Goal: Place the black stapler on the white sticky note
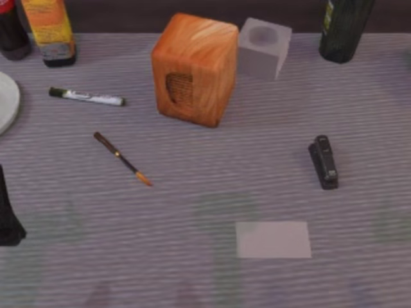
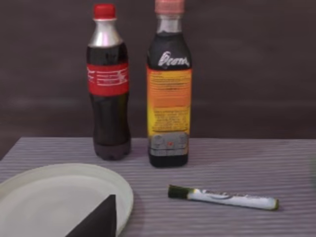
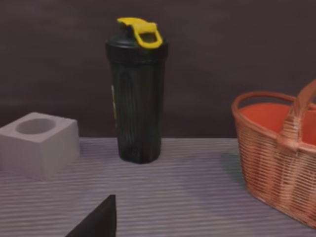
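Surface: grey striped counter (image 1: 192, 212) before a dark wall.
Black stapler (image 1: 323, 161): one, lying flat on the counter's right half, long axis running roughly near-to-far, slightly slanted.
White sticky note (image 1: 273, 239): one, flat, nearer the front edge, left of the stapler, apart from it.
Left tool (image 1: 8, 218): parked at the left edge; fingers open or closed, cannot tell.
Right tool: outside the top view; only a dark sliver in its wrist view, state unclear.
Key relation: stapler lies on the right side, so the right arm looks nearer.
Others: one marker (image 1: 87, 97), one paintbrush (image 1: 122, 158), one wooden block (image 1: 192, 69), one grey cube (image 1: 264, 47).
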`<act>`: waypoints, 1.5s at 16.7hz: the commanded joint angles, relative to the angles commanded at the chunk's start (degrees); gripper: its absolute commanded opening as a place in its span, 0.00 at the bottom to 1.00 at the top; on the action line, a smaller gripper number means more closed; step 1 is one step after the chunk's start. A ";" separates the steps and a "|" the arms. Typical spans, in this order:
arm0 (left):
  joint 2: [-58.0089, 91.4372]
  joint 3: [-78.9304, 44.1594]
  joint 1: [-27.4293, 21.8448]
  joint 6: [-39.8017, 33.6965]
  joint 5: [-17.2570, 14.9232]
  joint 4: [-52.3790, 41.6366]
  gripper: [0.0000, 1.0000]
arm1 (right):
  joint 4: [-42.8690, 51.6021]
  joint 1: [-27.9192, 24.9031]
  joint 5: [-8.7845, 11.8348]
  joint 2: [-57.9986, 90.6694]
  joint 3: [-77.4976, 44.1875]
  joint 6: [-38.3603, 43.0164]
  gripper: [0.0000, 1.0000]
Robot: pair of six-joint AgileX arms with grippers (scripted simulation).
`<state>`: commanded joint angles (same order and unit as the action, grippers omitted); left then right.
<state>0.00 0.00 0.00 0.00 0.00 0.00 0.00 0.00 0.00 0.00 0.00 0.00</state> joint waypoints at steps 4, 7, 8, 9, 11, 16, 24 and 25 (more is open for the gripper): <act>0.00 0.00 0.00 0.00 0.00 0.00 1.00 | 1.21 -0.39 0.08 1.73 -1.74 0.16 1.00; 0.00 0.00 0.00 0.00 0.00 0.00 1.00 | 5.87 -1.71 0.22 8.85 -8.85 0.79 1.00; 0.00 0.00 0.00 0.00 0.00 0.00 1.00 | 8.07 -2.27 0.23 12.43 -12.32 1.08 1.00; 0.00 0.00 0.00 0.00 0.00 0.00 1.00 | 10.57 -2.89 0.23 16.60 -16.24 1.41 1.00; 0.00 0.00 0.00 0.00 0.00 0.00 1.00 | 16.31 -4.25 0.18 26.55 -25.17 2.13 1.00; 0.00 0.00 0.00 0.00 0.00 0.00 1.00 | 33.34 -8.15 -0.04 57.66 -50.56 4.12 1.00; 0.00 0.00 0.00 0.00 0.00 0.00 1.00 | 59.31 -14.39 -0.12 104.34 -88.72 7.12 1.00; 0.00 0.00 0.00 0.00 0.00 0.00 1.00 | 61.86 -15.04 -0.12 108.67 -92.58 7.43 1.00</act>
<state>0.00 0.00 0.00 0.00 0.00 0.00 61.86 -15.04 -0.12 108.67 -92.58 7.43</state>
